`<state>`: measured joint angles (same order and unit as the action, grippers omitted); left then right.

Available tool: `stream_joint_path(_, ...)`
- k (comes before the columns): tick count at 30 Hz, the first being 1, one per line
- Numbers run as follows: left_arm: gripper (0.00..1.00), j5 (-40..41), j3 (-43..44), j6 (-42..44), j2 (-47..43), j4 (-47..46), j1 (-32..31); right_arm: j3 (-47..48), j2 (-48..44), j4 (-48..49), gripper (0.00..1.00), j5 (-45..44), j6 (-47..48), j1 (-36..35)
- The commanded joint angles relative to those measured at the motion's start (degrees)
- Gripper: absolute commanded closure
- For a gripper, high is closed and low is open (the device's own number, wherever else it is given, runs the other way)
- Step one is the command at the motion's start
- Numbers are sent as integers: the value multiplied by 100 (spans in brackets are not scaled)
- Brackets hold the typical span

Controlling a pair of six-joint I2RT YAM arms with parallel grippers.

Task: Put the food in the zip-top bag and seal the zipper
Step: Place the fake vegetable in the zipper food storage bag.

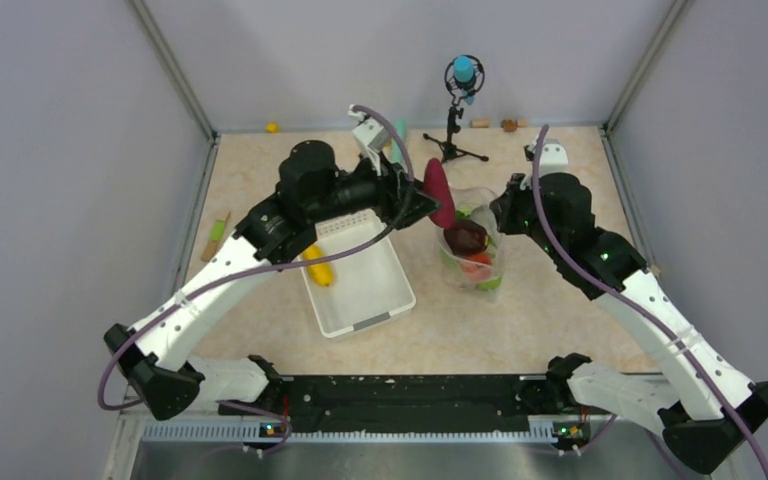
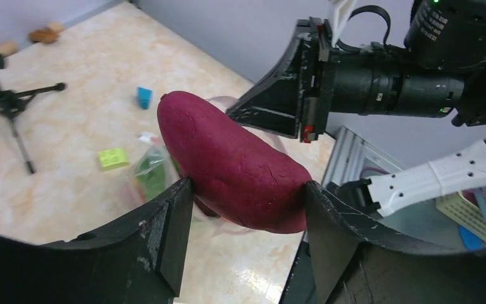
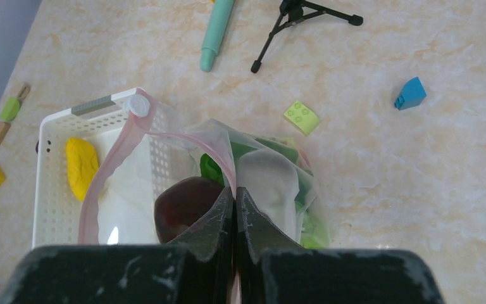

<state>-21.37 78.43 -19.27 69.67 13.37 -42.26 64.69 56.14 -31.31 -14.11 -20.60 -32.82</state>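
My left gripper (image 1: pixel 430 205) (image 2: pixel 247 190) is shut on a dark maroon root (image 2: pixel 234 168), held in the air just left of the zip-top bag (image 1: pixel 475 255). The root also shows in the top view (image 1: pixel 439 192). My right gripper (image 1: pixel 500 212) (image 3: pixel 235 193) is shut on the bag's pinkish zipper strip (image 3: pixel 117 164) and holds the mouth open. Inside the bag (image 3: pixel 272 183) lie a dark red apple (image 3: pixel 183 202), green leafy pieces (image 3: pixel 212 170) and a red piece (image 1: pixel 475 268). A yellow corn-like piece (image 1: pixel 318 266) (image 3: pixel 81 163) lies in the white basket (image 1: pixel 385 300).
The white basket (image 3: pixel 50 209) stands left of the bag. A black tripod (image 1: pixel 452 140) with a blue top stands behind. A teal cylinder (image 3: pixel 216 31), a green block (image 3: pixel 302 117) and a blue block (image 3: pixel 410 93) lie on the table. Small pieces lie by the left wall (image 1: pixel 218 235).
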Motion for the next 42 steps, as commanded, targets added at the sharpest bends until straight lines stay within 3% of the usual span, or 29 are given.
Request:
stream_joint_path(1, 100, -1393, 566, 320, 694, -254, -145, 344, -219, 169, 100, 171, -121, 47)
stream_joint_path(8, 100, -2655, 756, 520, 1358, -84, -239, 312, -316, 202, 100, 175, -206, 48)
stream_joint_path(14, 100, -2476, 784, 314, 1645, 173, -239, 233, -374, 354, 100, 211, -205, 47)
stream_joint_path(21, 100, -2330, 1426, 72, 2271, 585, -239, 126, -480, 581, 100, 542, -117, 48)
stream_joint_path(28, 100, -1264, 1736, 67, 2622, 924, -239, -14, -774, 788, 100, 623, -115, 47)
stream_joint_path(34, 100, 180, 1751, -99, 2722, 975, -301, -59, -876, 797, 100, 590, -216, 48)
stream_joint_path(42, 100, 613, 1930, 190, 3016, 819, -713, -70, -753, 932, 100, 593, -484, 48)
